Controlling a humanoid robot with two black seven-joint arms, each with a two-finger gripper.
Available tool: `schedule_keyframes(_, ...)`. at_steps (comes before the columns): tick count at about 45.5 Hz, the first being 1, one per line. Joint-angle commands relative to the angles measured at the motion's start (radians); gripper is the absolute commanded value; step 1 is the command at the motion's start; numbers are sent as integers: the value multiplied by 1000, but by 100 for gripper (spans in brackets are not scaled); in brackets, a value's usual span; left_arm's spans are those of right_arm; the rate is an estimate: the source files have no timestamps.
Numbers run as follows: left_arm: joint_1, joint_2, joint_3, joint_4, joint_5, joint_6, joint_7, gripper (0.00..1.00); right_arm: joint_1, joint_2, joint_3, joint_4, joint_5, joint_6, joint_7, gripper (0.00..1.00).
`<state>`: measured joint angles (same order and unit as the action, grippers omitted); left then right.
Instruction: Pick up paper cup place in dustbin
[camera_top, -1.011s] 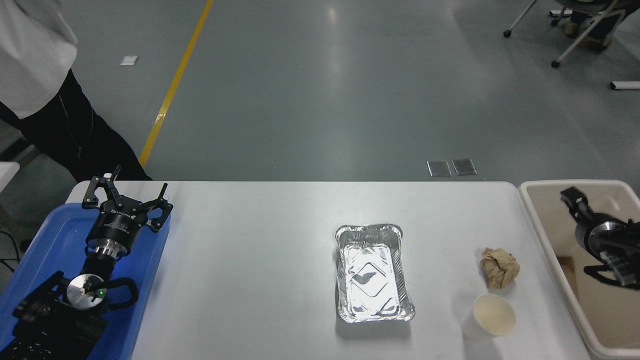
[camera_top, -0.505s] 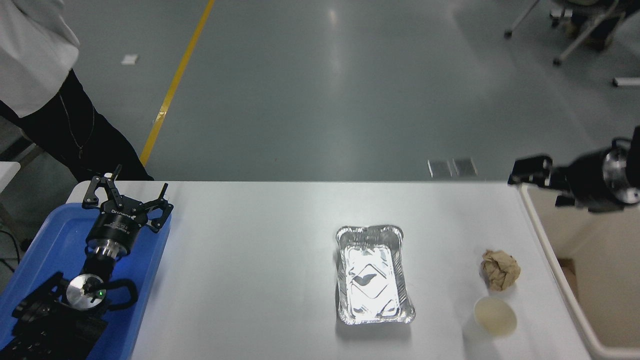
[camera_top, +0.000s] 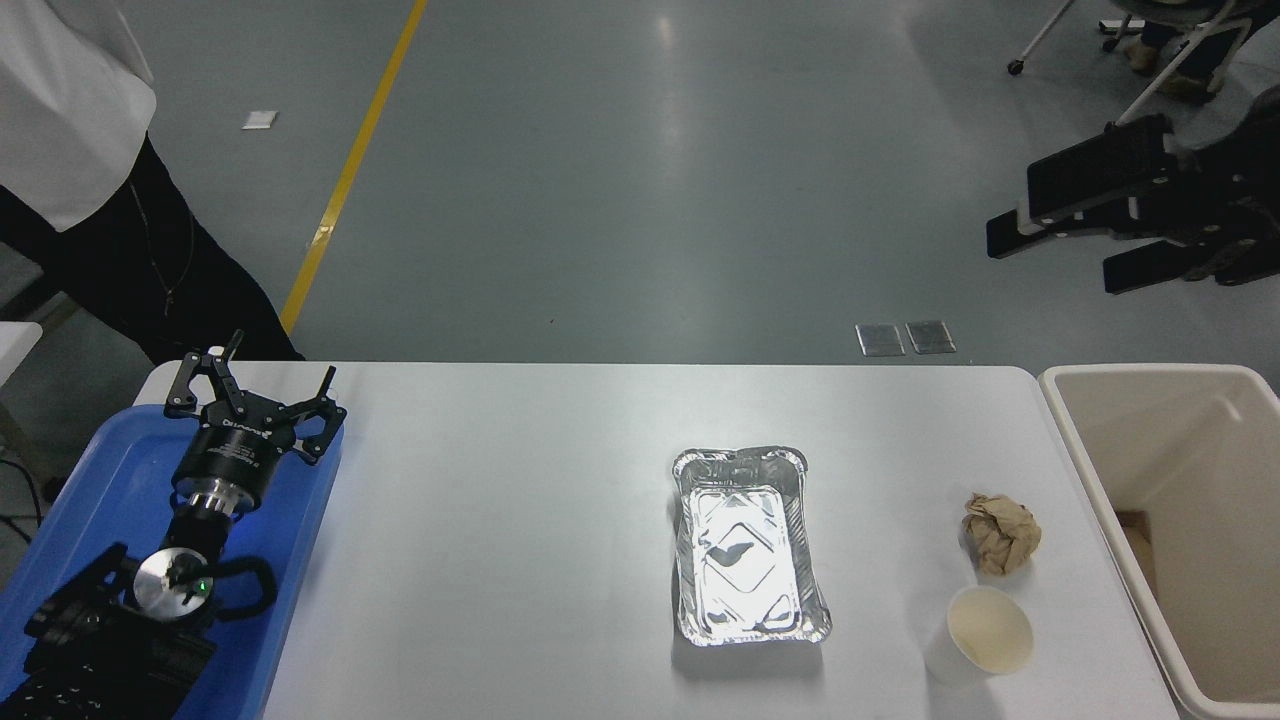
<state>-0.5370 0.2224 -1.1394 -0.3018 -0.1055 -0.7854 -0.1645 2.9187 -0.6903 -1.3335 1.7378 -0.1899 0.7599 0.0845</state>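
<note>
Paper cup (camera_top: 985, 637) upright near the table's (camera_top: 500, 560) front right corner, mouth up, cream inside showing; nothing touching it; crumpled brown paper ball (camera_top: 1000, 534) just behind it, apart; silver foil tray (camera_top: 745, 545) to the left of both, toward the table's middle, lying lengthwise front to back. Dustbin (camera_top: 1075, 440) stands against the table's right edge, beige, open top, partly cut by the picture's right side. Right gripper (camera_top: 1060, 235) raised high at the upper right, well above and beyond the table's far right corner, over the floor; fingers spread, released, holding nothing. Left gripper (camera_top: 255, 400) parked over the blue plastic tray (camera_top: 70, 500) at the table's left edge; fingers splayed apart, empty. A person in a white top and dark trousers (camera_top: 90, 200) stands beyond the far left corner.
</note>
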Motion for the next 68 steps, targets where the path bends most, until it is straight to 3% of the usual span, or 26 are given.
schedule_keyframes(1,0,0,0,0,0,0,0,99,48,-1,10,7,-2,25,-20,100)
schedule_keyframes(23,0,0,0,0,1,0,-1,99,-282,-5,-95,7,-83,25,-54,100)
schedule_keyframes(29,0,0,0,0,1,0,-1,99,-435,-18,-113,-3,-83,-103,-63,100)
schedule_keyframes(47,0,0,0,0,1,0,0,99,-943,-256,-84,-66,-85,-407,-61,100)
schedule_keyframes(56,0,0,0,0,1,0,0,99,-1185,-264,19,-67,-69,-579,-60,100)
schedule_keyframes(62,0,0,0,0,1,0,0,99,-1259,-262,88,-67,-57,-619,-60,100)
schedule_keyframes(68,0,0,0,1,0,0,0,99,-1280,-259,132,-72,29,-634,-60,100)
